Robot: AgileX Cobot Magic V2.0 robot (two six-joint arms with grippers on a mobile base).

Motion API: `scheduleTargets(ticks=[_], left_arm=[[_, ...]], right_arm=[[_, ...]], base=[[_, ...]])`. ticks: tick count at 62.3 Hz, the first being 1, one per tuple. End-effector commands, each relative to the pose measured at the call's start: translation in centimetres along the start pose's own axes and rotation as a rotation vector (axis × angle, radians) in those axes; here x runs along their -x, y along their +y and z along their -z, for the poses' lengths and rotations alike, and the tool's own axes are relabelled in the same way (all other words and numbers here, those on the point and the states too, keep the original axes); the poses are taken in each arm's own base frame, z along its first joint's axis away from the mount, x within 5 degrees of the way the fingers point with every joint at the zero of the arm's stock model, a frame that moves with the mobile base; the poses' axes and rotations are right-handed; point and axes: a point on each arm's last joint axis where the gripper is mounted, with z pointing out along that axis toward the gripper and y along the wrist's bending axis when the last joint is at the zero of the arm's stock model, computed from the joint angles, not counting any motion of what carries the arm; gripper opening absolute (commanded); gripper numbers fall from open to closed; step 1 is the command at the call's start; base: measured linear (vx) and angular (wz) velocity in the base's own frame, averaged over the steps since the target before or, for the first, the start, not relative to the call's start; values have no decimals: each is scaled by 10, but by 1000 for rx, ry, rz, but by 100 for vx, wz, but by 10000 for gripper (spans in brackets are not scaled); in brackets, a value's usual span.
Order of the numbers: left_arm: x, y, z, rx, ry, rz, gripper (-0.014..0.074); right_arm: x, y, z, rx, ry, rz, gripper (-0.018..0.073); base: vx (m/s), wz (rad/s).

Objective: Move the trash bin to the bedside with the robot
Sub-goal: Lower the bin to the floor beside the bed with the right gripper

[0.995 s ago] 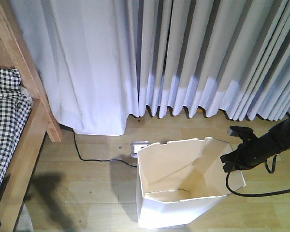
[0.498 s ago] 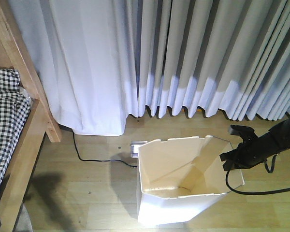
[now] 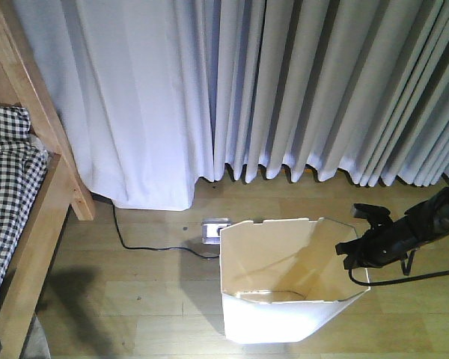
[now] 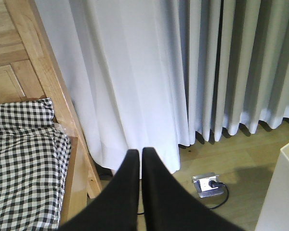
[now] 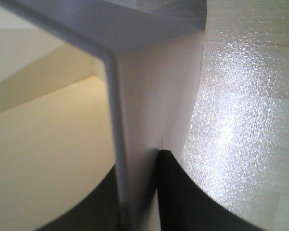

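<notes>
Change: against a second ago, the bin (image 3: 284,323) is stood more upright and turned, so that its near rim is now level; its left edge is drawn slightly further from the bed (image 3: 39,217), not nearer.
Meaning: no ground toward the bedside is judged to be gained; the whole shift leftward is left to be made.
Bin place: it is set on the floor, well to the right of the bed, with a cable (image 3: 146,245) lying between the two.
Right end effector (image 3: 353,258): it is clamped on the bin's rim wall, on the side away from the bed, with one finger inside and one outside.
Left end effector (image 4: 139,152): its fingers are brought together with nothing held, and it is pointed at the curtain (image 3: 247,90) just right of the bed.
Bin look: thin white plastic, an angular rim with small notches, a cream inside, walls tapered toward the base; nothing is seen within.
</notes>
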Motion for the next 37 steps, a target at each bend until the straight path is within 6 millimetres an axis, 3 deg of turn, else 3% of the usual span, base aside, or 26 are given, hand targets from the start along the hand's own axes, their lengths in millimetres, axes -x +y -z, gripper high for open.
scheduleTargets(ticks=[1,11,28,37], left_arm=[[1,0,0,5,-72,5,-7],[1,0,0,5,-72,5,-7],[1,0,0,5,-72,5,-7],[1,0,0,5,-72,5,-7]], right_arm=[[31,10,21,128,-86,-54,0],[42,9,0,145,-95,-67,0],[59,30,-38,152,-83,-21,0],[68,29,-50,152,-99,-52,0]], base=[[0,0],[0,0],[0,0],[0,0]])
